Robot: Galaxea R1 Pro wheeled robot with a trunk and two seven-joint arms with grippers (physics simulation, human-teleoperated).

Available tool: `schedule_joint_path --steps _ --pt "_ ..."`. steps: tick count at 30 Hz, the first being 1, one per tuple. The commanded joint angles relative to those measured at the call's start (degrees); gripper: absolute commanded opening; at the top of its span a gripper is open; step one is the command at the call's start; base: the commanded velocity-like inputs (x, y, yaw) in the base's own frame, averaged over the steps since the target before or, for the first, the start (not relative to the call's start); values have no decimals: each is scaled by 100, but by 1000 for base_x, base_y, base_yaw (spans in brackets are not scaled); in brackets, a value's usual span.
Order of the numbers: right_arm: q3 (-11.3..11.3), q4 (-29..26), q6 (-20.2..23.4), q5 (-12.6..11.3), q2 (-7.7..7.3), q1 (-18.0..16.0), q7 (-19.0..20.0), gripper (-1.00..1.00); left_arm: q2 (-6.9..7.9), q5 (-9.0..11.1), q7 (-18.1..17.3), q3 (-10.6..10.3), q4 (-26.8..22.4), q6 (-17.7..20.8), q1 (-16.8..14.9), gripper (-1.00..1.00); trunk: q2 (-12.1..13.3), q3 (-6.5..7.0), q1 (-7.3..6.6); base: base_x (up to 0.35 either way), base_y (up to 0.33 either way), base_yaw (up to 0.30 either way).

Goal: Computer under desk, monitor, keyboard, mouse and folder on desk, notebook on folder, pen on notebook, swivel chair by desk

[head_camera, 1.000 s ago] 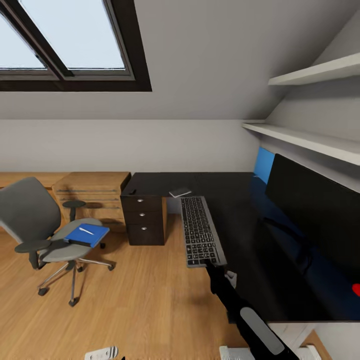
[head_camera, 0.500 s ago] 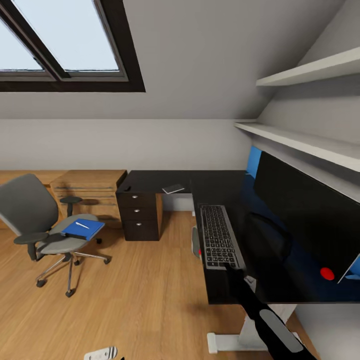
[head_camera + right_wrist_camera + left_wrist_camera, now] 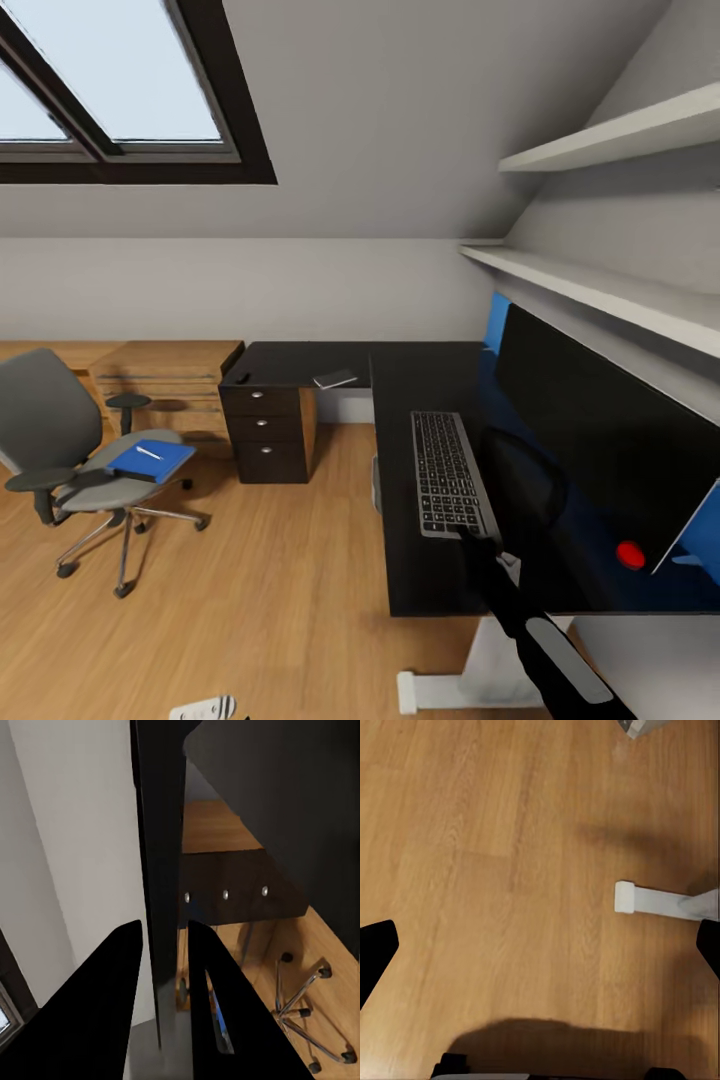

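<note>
My right gripper [image 3: 470, 535] is shut on the near end of the keyboard [image 3: 446, 485], which is held above the black desk [image 3: 420, 375] in front of the monitor [image 3: 600, 440]. In the right wrist view the keyboard [image 3: 161, 907] is edge-on between my black fingers [image 3: 97, 1012]. The left gripper [image 3: 540, 952] hangs open over the wooden floor. The swivel chair [image 3: 50, 430] stands far left, carrying the blue folder [image 3: 150, 461] with the pen [image 3: 148, 453] on it. The notebook [image 3: 335, 379] and the mouse [image 3: 241, 378] lie on the desk's far wing. The computer is hidden.
A wooden shelf-and-drawer unit [image 3: 165, 385] stands against the back wall beside a black drawer pedestal [image 3: 265, 430]. White shelves [image 3: 600, 285] jut out above the monitor. The desk's white foot [image 3: 660, 900] rests on the floor. Open wooden floor [image 3: 250, 580] lies between chair and desk.
The camera has turned, shifting the whole view. My right gripper carried the keyboard from the desk's edge further over the top, closer to the monitor.
</note>
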Motion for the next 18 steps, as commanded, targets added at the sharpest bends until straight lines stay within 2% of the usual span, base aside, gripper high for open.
schedule_joint_path --steps 1,5,13,18 --pt "18 6 13 -66 -8 -3 21 -100 6 61 43 -13 -12 23 -1 100 -6 -7 3 192 -189 0" --pt "24 21 15 -40 -11 -5 -138 -100 8 72 27 -2 -4 24 -1 100 -6 -7 3 102 -19 0" --pt "18 28 7 81 -11 -12 -528 -100 8 73 47 0 -4 28 -1 100 -6 -7 3 243 -38 0" --pt "18 36 10 134 -11 -14 -587 -100 8 74 52 3 -4 24 -1 100 -6 -7 3 56 -24 0"
